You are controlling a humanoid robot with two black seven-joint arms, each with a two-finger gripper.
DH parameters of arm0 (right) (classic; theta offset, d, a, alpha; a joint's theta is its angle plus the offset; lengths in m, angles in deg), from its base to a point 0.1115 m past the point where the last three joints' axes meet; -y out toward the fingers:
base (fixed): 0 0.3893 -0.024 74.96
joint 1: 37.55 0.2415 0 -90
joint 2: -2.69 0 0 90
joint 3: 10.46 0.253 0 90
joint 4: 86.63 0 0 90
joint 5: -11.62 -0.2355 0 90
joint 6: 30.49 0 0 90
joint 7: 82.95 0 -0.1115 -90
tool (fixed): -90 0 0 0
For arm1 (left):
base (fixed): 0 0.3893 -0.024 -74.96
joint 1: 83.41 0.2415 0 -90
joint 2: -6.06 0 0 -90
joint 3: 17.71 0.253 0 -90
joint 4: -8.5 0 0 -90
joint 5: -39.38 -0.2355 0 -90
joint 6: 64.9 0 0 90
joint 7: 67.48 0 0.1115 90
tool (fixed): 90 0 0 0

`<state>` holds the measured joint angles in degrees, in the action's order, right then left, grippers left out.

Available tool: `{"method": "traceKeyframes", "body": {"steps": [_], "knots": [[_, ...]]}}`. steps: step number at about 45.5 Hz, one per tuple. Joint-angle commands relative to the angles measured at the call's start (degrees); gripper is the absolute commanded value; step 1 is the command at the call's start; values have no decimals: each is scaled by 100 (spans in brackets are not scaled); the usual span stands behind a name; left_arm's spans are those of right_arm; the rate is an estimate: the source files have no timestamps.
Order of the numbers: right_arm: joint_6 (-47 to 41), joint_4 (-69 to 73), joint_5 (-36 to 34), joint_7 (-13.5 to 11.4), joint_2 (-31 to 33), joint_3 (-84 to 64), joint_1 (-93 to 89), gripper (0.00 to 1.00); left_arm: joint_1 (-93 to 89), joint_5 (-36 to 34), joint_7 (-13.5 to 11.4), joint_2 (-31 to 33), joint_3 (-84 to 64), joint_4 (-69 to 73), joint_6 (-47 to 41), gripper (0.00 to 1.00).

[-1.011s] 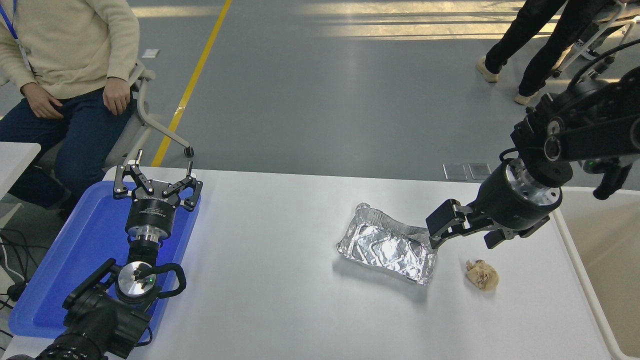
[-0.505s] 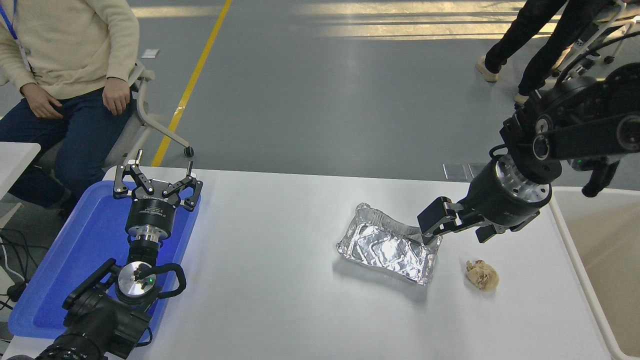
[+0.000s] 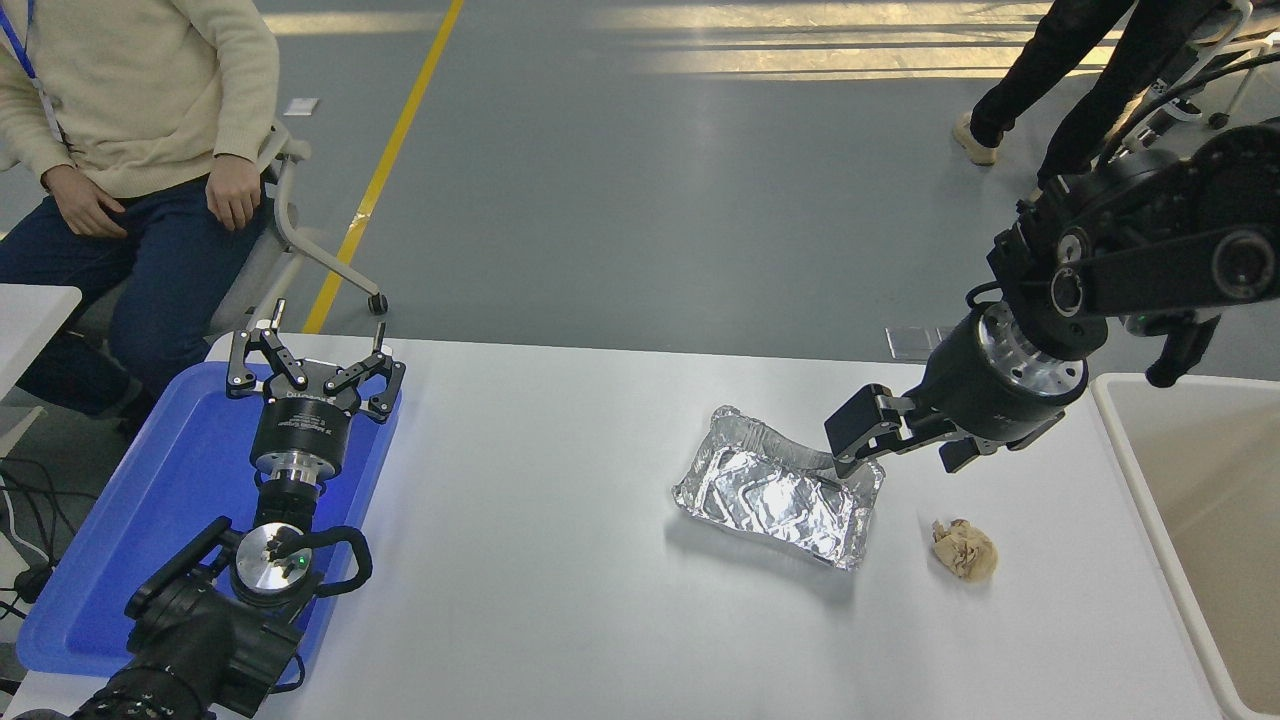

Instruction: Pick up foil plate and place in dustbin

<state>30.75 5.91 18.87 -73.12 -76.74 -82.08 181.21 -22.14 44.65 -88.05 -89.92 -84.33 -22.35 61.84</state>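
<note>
Crinkled silver foil catches the light near the middle of the white surface [image 3: 560, 600]: the foil plate [image 3: 775, 497] lies flat there, its long side slanting from upper left to lower right. The right hand [image 3: 850, 452] reaches in from the right edge and sits at the plate's far right corner, one dark finger [image 3: 853, 430] right at the rim; it is open and has not closed on the foil. The plate rests on the surface, not lifted. A small crumpled tan paper ball [image 3: 964, 549] lies just to the right of the plate, apart from it. The cream dustbin [image 3: 1130, 440] stands at the right edge, well apart from the plate. The left hand [image 3: 314, 350] is parked over a blue tray [image 3: 150, 500] at the lower left, fingers spread and holding nothing. A person [image 3: 130, 120] in a cream sweater sits at the top left.
</note>
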Motion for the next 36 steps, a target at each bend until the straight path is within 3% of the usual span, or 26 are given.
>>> {"method": "traceKeyframes", "body": {"steps": [1,36], "knots": [[28,-7,-4,-7,60,25,0,100,0,1,0,0,9,0,0,100],[1047,-1413,-110,-16,16,7,-1818,100,0,1,9,0,9,0,9,100]]}}
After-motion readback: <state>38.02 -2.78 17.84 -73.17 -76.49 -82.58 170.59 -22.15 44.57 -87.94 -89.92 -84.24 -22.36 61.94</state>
